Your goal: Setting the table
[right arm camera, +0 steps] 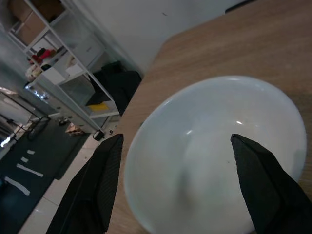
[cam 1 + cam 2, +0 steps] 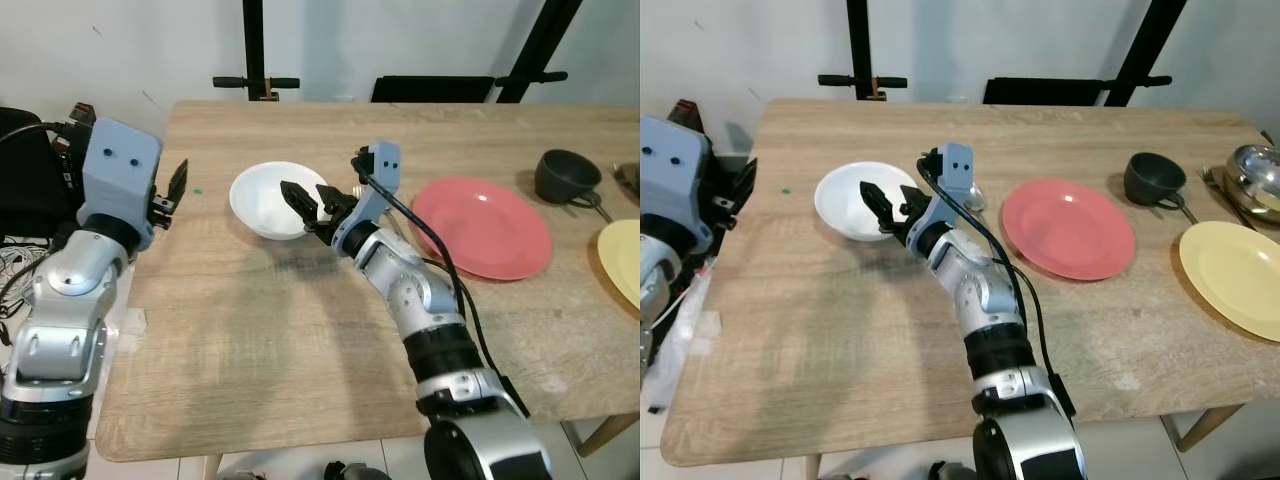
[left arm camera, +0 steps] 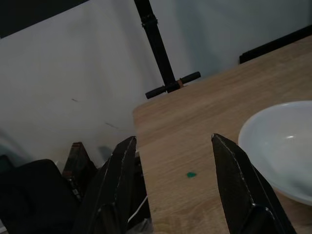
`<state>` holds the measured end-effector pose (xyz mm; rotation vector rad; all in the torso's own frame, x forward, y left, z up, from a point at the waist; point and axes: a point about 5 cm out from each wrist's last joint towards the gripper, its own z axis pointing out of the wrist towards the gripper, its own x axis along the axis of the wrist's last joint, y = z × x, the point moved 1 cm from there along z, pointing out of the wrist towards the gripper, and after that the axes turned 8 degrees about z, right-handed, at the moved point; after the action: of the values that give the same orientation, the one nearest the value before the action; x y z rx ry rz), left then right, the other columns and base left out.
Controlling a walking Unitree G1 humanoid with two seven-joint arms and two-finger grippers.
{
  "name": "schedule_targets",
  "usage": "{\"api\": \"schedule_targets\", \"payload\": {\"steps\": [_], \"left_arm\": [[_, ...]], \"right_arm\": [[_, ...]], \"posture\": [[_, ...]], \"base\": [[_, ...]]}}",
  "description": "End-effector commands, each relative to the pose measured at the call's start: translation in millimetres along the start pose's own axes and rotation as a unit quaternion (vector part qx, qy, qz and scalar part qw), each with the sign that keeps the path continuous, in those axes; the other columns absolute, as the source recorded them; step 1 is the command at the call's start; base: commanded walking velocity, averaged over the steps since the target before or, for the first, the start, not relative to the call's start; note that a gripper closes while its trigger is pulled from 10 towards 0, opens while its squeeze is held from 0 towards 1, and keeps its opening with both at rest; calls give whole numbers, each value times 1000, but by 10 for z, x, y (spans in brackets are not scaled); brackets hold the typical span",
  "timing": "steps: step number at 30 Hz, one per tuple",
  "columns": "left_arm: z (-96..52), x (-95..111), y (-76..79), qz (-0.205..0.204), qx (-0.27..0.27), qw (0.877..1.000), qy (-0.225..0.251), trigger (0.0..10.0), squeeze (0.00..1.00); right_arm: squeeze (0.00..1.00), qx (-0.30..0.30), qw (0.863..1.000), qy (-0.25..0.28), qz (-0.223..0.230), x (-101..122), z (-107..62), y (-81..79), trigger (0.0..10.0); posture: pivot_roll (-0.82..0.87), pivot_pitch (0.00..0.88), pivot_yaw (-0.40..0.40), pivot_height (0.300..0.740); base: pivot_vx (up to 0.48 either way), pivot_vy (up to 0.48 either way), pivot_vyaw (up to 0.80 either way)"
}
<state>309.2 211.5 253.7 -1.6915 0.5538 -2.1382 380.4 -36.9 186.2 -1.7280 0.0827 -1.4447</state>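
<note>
A white bowl (image 2: pixel 262 196) stands on the wooden table (image 2: pixel 250 330), left of centre. My right gripper (image 2: pixel 305 196) reaches over the bowl's right rim, open, its two black fingers spread and pointing across the bowl (image 1: pixel 209 161). Nothing is held between them. My left gripper (image 2: pixel 173 192) hovers at the table's left edge, open and empty; in its wrist view the bowl (image 3: pixel 282 146) lies to the right of the fingers (image 3: pixel 117 180).
A red plate (image 2: pixel 482 228) lies right of the bowl. A dark cup (image 2: pixel 566 177) and a yellow plate (image 2: pixel 1235 275) sit at the far right, with a metal bowl (image 2: pixel 1255 165) behind them. Black stand legs (image 2: pixel 255 82) rise behind the table. The near part of the table is bare wood.
</note>
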Motion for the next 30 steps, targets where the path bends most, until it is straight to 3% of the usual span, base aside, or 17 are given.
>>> {"api": "schedule_targets", "payload": {"steps": [1, 4, 9, 11, 12, 15, 18, 24, 30], "left_arm": [[-34, 7, -26, 12, -2, 1000, -4, 10000, 0], [-52, 15, -37, 14, 1, 1000, -5, 10000, 0], [-92, -7, -52, 16, 1, 1000, -11, 10000, 0], [-95, -10, -50, 15, 0, 1000, -12, 10000, 0], [-90, -8, -35, 14, -2, 1000, -12, 10000, 0], [-86, -8, 0, 10, -7, 1000, -14, 10000, 0], [-83, -6, 17, 8, -10, 1000, -14, 10000, 0], [-75, -5, 25, 5, -11, 1000, -14, 10000, 0], [-67, 0, 26, 3, -9, 1000, -14, 10000, 0]], "right_arm": [[0, -30, 999, -12, 8, -75, 40, 62, 10000], [0, -54, 998, -7, 7, -65, 55, 115, 10000], [0, -73, 996, 21, -42, 24, 55, 154, 10000], [0, -65, 996, 26, -48, 41, 56, 140, 10000], [0, -24, 997, 43, -55, 100, 62, 52, 10000], [0, 24, 996, 72, -52, 210, 59, -62, 10000], [0, 5, 994, 87, -72, 287, 48, -23, 10000], [0, -65, 988, 52, -133, 179, 24, 203, 10000], [0, -74, 989, 17, -123, -13, 15, 272, 10000]], "posture": [[116, 69, -1, 740], [120, 73, -3, 740], [119, 81, 2, 740], [119, 81, 2, 740], [117, 82, 3, 740], [112, 81, 7, 740], [112, 81, 7, 740], [99, 83, 9, 740], [100, 85, 9, 740]], "base": [[0, 0, 0], [0, 0, 0], [0, 0, 0], [0, 0, 0], [0, 0, 0], [0, 0, 0], [0, 0, 0], [0, 0, 0], [0, 0, 0]]}}
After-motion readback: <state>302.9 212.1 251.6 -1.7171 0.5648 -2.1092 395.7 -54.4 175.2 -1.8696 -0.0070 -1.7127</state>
